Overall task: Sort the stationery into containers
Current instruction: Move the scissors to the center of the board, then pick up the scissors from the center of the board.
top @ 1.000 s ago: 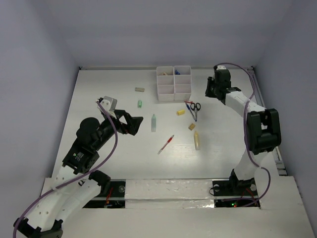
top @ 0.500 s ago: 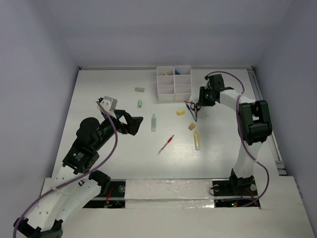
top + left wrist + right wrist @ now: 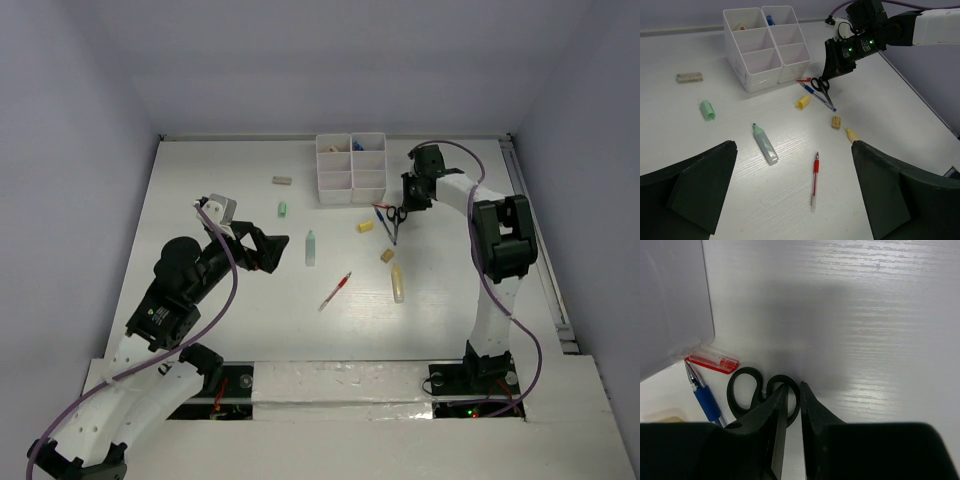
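The right tool (image 3: 793, 390) is down at the small black scissors (image 3: 822, 90), which lie on the tabletop (image 3: 200, 190) just off the near right corner of the white six-compartment organizer tray (image 3: 760, 82). Its fingers are drawn close together astride the rim of one handle loop; whether they actually pinch it cannot be told. A blue pen (image 3: 817, 95) lies against the scissors, and a small red piece (image 3: 712, 360) touches the tray's corner. Nearer than the tray are a yellow cap (image 3: 802, 102), a beige block (image 3: 836, 122), a cream tube (image 3: 851, 134), a red pen (image 3: 815, 177) and a pale-green highlighter (image 3: 765, 145). To the tray's left rest a green cap (image 3: 707, 109) and a beige eraser (image 3: 689, 77). A blue item (image 3: 769, 20) stands in a far compartment of the tray. The left tool (image 3: 280, 252) hangs wide open above the tabletop, well to the near left of the tray, holding nothing.
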